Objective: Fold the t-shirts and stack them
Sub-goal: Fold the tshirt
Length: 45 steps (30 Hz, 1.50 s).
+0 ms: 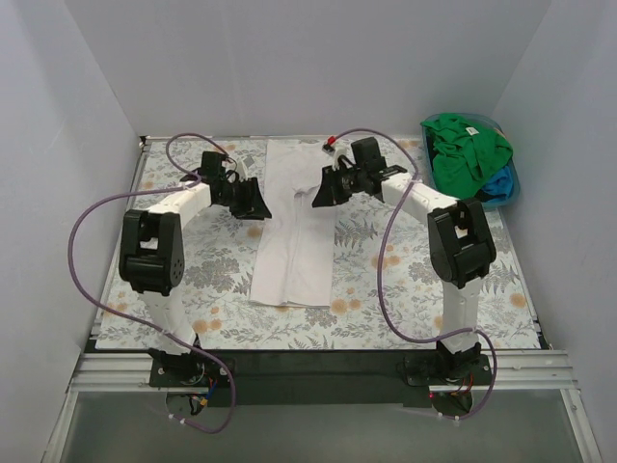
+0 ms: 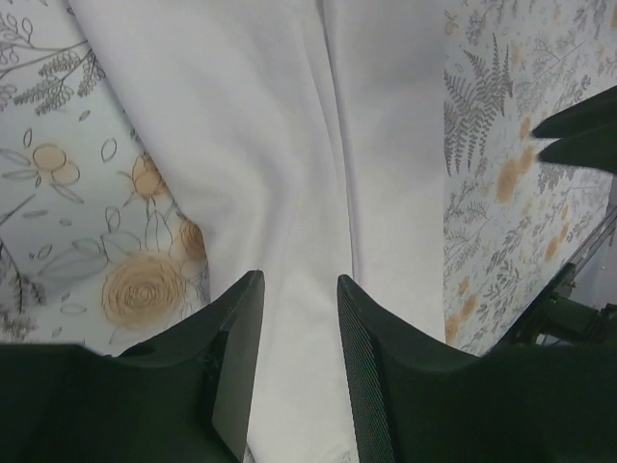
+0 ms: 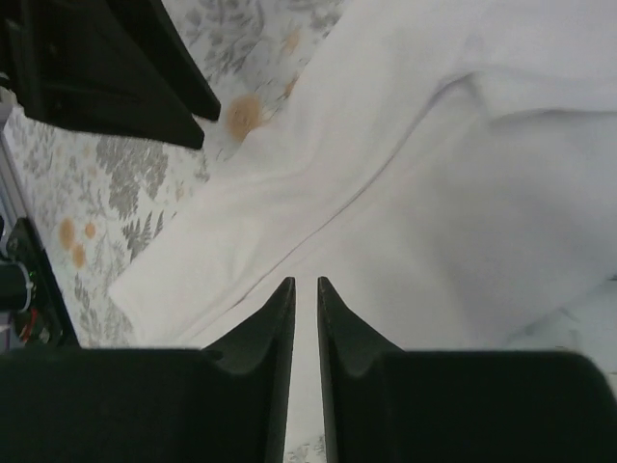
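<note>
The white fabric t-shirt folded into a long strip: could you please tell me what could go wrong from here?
First, the left hand and right hand both hover close over the white fabric t-shirt; a fingertip could snag a fold and pull the strip open. Second, the strip is wider at its near end, so the next fold may come out crooked. Third, the right hand's narrow opening might pinch only one layer.

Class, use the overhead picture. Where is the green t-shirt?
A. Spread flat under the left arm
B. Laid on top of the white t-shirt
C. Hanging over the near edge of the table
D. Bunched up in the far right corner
D: the green t-shirt sits crumpled at the far right corner of the table, apart from the white t-shirt, which lies in the middle.
</note>
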### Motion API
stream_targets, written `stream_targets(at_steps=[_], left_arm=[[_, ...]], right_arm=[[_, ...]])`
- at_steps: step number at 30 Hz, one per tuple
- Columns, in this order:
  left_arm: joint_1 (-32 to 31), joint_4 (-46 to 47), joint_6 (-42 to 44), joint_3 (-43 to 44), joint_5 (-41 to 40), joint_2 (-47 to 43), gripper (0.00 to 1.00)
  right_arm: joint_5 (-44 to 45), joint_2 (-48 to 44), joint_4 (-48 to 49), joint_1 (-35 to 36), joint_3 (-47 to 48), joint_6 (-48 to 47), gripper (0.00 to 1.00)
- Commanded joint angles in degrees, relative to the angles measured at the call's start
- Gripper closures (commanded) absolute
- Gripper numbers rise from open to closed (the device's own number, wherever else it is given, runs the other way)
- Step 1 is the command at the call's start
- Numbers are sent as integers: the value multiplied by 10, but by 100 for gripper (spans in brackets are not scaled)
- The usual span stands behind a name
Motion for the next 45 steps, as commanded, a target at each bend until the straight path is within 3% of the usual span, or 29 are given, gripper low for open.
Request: stream_targets(at_steps=[1,8,13,19,23,26,29,32,37,45], left_arm=[[1,-6,51,-56,-19,-93,64],[1,-8,102,-136,-12,-195,61],[2,-7,149,-192,1,-265,47],[-1,-44,265,-234,-21,-333,42],[-5,-79,341,-248,3,-374,40],[-14,-85,429,-287,39,-446,40],[-32,-97,555,-361,62,-541,43],[-53,-86,684,-438,61,-603,48],[-92,-8,728,-498,61,-597,52],[-157,88,710,-550,30,-538,53]], right_arm=[[-19,-3,-23,37,-59,-12,79],[-30,22,-34,52,-106,-24,84],[3,37,-77,47,-108,-89,87],[30,18,-171,46,-57,-203,86],[8,-28,-227,55,-58,-261,67],[9,-119,-229,70,-108,-327,55],[35,-230,-215,100,-174,-401,54],[102,-337,-153,158,-305,-493,50],[172,-451,-19,253,-484,-553,41],[213,-402,64,297,-535,-575,43]])
